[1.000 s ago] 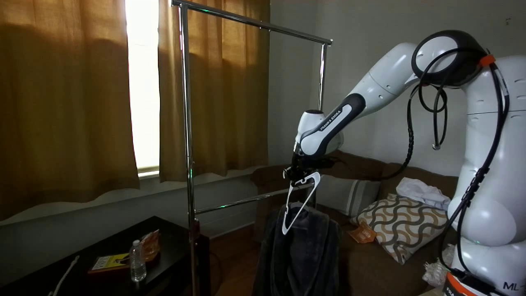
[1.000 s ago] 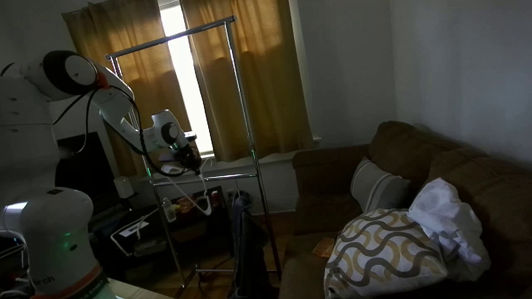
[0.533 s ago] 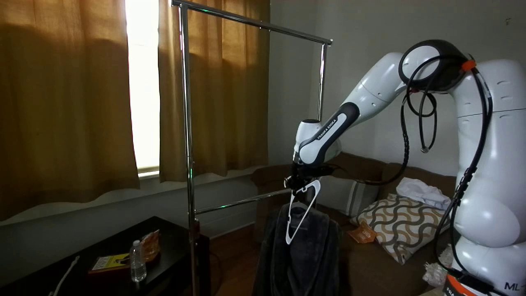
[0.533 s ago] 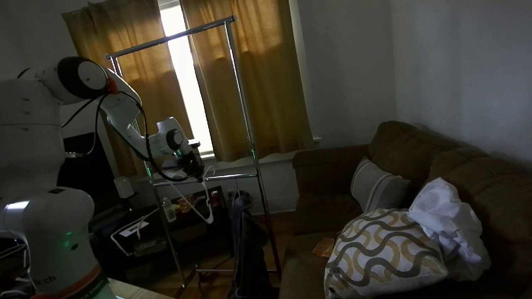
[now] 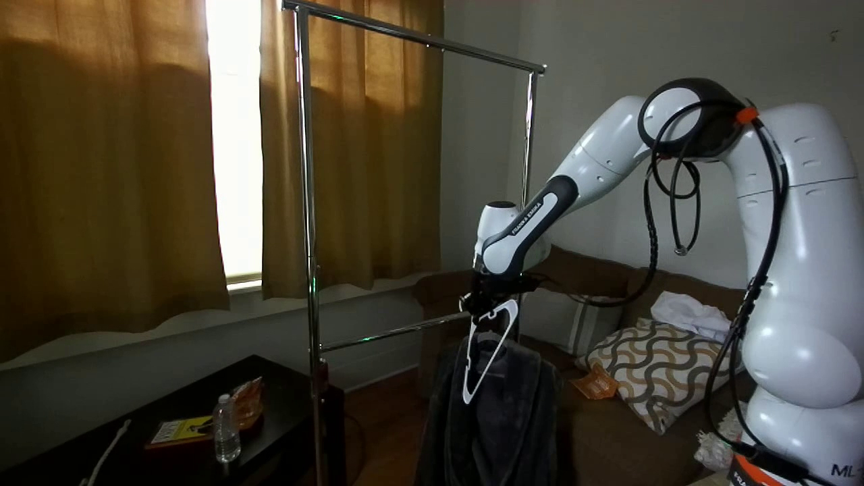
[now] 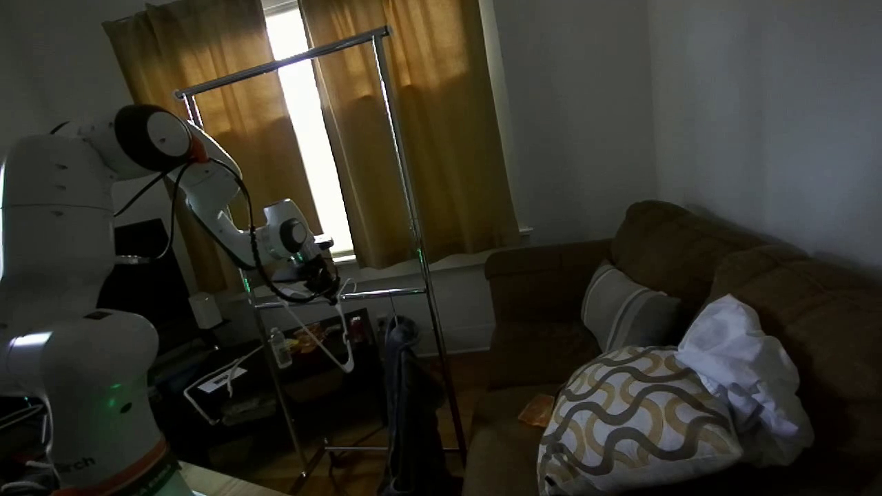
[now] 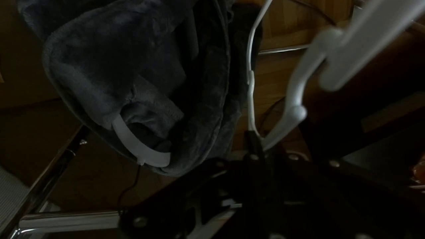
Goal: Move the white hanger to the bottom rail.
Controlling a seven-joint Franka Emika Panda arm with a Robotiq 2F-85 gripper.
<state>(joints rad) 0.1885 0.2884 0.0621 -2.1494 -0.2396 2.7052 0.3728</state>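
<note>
A black gripper (image 7: 256,142) is pinching the white hanger (image 5: 495,354), whose triangular frame is hanging tilted beneath it, while the bottom rail (image 6: 387,294) is running behind in both exterior views.

A white robot arm (image 5: 594,158), lettered FRANKA EMIKA, has black cables (image 5: 746,307), an orange strap (image 5: 746,115) and a dark, screw-studded pincer (image 7: 258,143).
</note>
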